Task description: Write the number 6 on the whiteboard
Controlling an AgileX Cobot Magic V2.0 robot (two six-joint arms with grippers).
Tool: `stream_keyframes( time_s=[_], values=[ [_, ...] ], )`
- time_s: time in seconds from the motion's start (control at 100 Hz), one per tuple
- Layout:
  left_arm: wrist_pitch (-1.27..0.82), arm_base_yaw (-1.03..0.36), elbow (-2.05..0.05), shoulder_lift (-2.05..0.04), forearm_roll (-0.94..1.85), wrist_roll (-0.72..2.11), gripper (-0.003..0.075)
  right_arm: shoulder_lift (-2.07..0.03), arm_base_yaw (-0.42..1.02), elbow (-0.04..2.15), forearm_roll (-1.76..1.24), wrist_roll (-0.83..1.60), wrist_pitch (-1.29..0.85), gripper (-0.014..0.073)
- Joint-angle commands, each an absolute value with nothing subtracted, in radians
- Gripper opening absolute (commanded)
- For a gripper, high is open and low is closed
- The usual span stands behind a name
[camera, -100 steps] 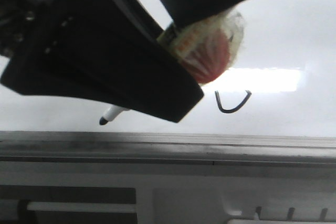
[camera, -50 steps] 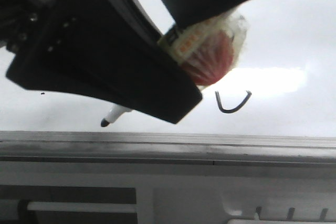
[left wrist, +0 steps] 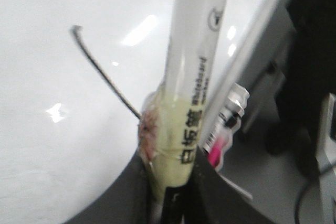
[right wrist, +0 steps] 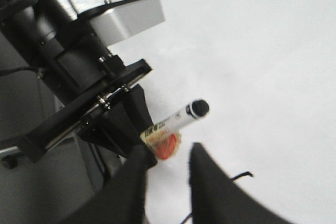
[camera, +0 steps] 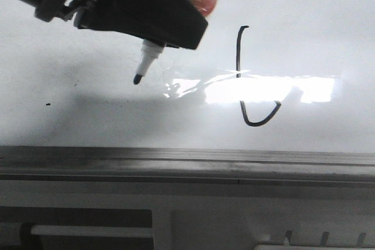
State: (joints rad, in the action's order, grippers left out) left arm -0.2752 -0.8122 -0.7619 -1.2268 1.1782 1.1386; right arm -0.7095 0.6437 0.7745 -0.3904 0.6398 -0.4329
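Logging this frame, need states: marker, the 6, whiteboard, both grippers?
marker: uncapped, held tilted, tip off the board
6: drawn; tall stroke, open hook at bottom
whiteboard: flat, glare strip, small black speck
left gripper: shut on marker
right gripper: open, empty

There's the number 6 (camera: 240, 74), a thin black line on the glossy whiteboard (camera: 328, 33): a tall upright stroke hooked at the top, crossing the bright glare strip, curling into a small pointed open hook just above the board's grey frame edge.
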Motion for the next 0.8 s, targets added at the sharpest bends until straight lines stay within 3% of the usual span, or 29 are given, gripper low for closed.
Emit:
stream_keyframes(
  time_s=[0.0,0.18,0.79],
  values=[
    [-0.076,-0.843,-0.78,-1.221,1.307,1.118,-0.0019,-0.661,0.585,0.81,-0.399,0.644,-0.392,-0.0062],
    [0.16,-0.909,-0.78,-1.283,1.414,1.118,-0.0019,-0.644,0.519,0.81,-0.399,0.644,-0.488,-0.0062],
    [0.263,-0.914,-0.78,-1.415,1.665,1.118,-0.0019,-0.644,0.518,0.81,-0.401,0.64,-0.554,-0.0062]
  ],
)
